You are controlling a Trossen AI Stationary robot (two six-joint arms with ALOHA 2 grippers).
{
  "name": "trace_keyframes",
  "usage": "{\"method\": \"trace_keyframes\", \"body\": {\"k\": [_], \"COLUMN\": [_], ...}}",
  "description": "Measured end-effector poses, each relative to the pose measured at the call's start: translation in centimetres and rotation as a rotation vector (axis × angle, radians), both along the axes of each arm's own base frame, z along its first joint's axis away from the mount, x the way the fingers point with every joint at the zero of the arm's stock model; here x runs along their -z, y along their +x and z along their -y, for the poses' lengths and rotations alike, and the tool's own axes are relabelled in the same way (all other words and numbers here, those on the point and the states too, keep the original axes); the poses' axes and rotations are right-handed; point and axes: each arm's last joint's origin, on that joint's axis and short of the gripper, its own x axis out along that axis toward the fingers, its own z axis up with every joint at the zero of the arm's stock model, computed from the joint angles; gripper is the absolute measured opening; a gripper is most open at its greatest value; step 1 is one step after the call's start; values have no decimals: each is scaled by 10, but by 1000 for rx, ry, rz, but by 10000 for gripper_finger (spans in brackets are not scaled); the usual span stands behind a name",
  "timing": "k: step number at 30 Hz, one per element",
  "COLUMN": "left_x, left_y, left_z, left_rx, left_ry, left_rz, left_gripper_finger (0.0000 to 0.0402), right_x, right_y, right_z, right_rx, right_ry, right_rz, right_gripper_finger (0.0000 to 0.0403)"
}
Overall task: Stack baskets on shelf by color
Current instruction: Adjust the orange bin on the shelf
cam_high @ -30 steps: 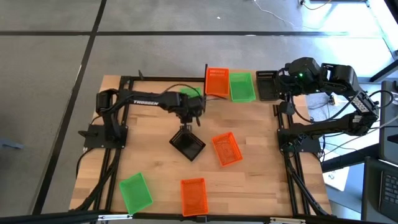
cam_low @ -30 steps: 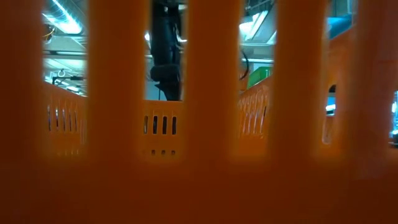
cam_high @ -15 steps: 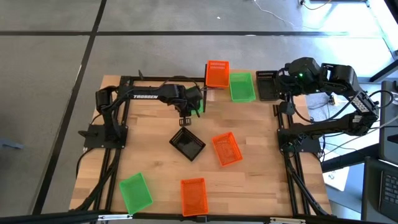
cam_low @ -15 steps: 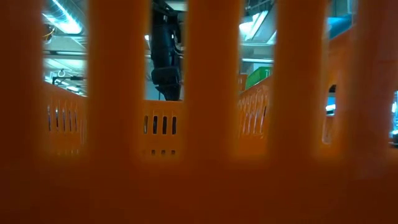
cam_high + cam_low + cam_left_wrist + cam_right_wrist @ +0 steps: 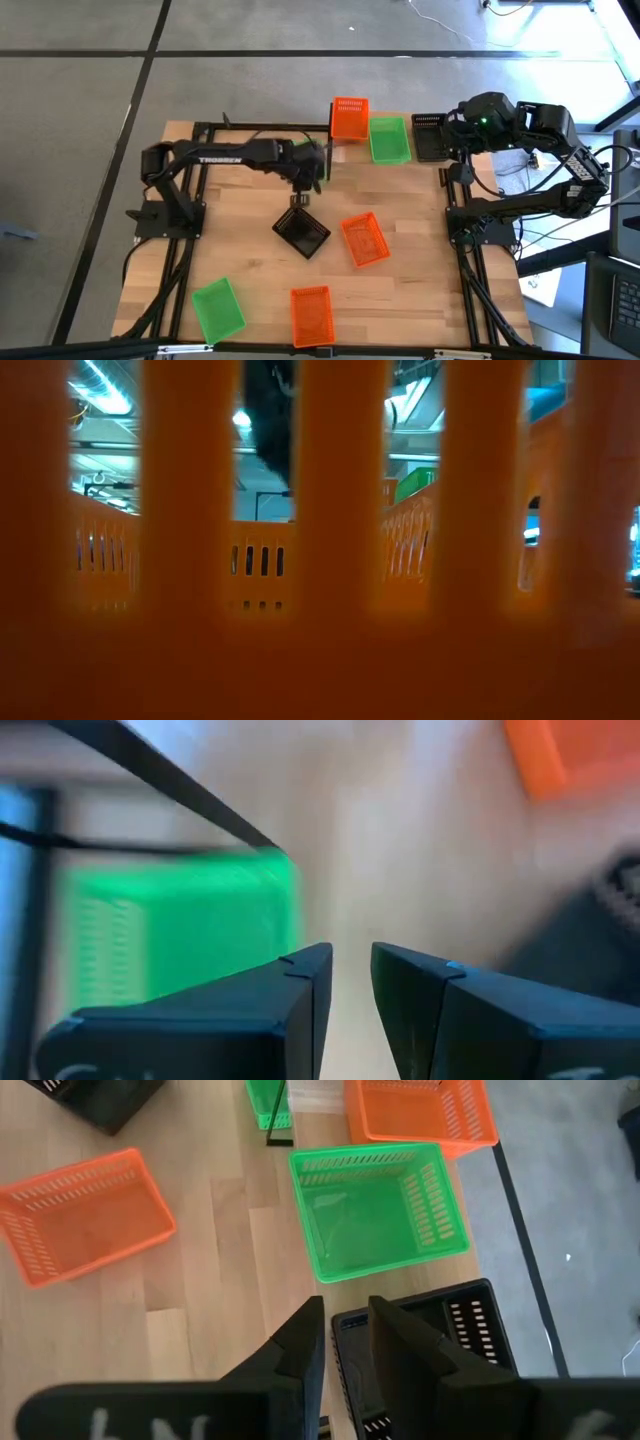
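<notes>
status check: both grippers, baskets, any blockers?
Left gripper empty, narrow gap, above black basket. Right gripper at the shelf's black basket. Orange basket blocks low view.

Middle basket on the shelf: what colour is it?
Bright green. The basket sits between an orange one and a black one, clearest in the right wrist view.

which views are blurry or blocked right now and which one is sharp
Low view: almost wholly blocked by an out-of-focus orange basket against the lens, the room glimpsed only through its slots. Left wrist view: motion-smeared, a green basket streaked beyond the left pincer. Right wrist view: sharp, mesh crisp on the green basket on the shelf. High view: clear but small.
</notes>
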Motion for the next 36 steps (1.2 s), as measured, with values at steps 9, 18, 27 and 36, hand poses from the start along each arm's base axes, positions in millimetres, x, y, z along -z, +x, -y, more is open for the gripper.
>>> {"method": "trace_keyframes", "body": {"k": [9,18,27,36], "left_x": [-91,-76,-64,-36], "left_y": [17,40,51,65], "left_z": [-48,-93,-98,-94], "left_rx": [-154,-191,-168,-126], "left_ry": [215,197,180,151], "left_rz": [411,441,441,355], "left_gripper_finger": [66,66,66,66], "right_x": [0,0,0,0], "right_y": [0,0,0,0], "right_z": [0,0,0,0], "right_rx": [6,9,8,8], "right_ry": [4,5,4,4], "right_rz": [4,4,4,3], "right_gripper_finger": [82,82,82,82]}}
